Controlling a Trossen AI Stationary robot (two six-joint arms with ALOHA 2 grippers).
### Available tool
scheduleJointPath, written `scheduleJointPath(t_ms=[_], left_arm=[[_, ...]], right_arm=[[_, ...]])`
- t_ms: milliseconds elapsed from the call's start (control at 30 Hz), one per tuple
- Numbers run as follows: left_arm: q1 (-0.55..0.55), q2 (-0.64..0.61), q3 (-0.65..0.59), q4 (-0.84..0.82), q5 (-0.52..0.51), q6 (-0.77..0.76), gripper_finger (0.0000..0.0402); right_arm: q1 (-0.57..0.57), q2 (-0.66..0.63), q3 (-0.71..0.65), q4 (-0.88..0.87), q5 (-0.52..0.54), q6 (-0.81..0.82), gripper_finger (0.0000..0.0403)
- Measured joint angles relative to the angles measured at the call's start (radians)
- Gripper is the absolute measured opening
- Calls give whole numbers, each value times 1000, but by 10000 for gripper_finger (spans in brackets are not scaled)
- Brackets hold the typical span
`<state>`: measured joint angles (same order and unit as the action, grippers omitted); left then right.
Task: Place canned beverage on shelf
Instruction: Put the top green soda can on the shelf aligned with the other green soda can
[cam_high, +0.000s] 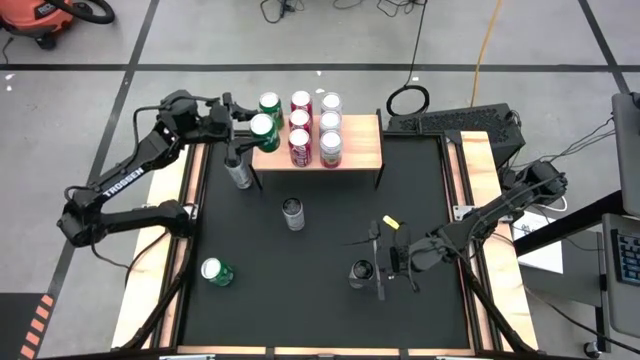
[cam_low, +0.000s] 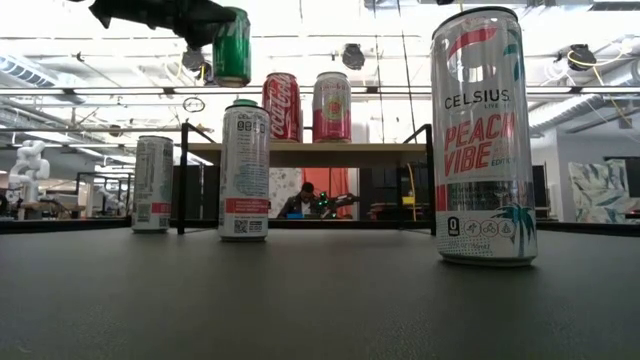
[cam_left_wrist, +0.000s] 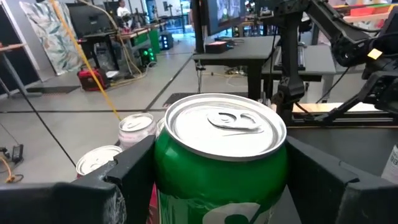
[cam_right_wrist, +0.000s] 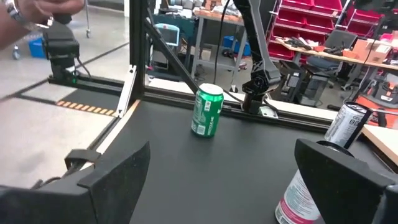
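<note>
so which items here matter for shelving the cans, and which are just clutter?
Job:
- shelf
- green can in the left gripper, at the shelf's left end
- right gripper, open, at a slim can
- loose cans on the mat

Clutter:
- yellow scrap
- cables on the floor

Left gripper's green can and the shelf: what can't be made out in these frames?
- Green can in the left gripper: its label is cut off by the left wrist view's bottom edge.
- Gap between can and shelf: not visible in the high view, which looks straight down; the low view shows it.
- Rear-row cans: hidden in the low view behind the front ones.
- Right gripper: open by a tall can.
</note>
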<state>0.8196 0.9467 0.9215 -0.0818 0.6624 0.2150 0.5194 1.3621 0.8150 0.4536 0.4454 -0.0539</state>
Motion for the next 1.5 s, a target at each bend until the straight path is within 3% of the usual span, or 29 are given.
scheduleJointPath(t_ms=[300,500,1067,1500], left_arm=[[-1,57,-2,11,21,-10,283],[-2,67,-92,97,21,-64,283],[8,59,-236,266,-73,-48,283],[44,61,-293,336,-34,-53,283]], right_arm=[[0,0,0,-13,0,-49,377],[-1,0,0,-37,0,-81,377],[-30,-1,0,-76,0,-89,377],[-30,-2,0,-77,0,-87,377]])
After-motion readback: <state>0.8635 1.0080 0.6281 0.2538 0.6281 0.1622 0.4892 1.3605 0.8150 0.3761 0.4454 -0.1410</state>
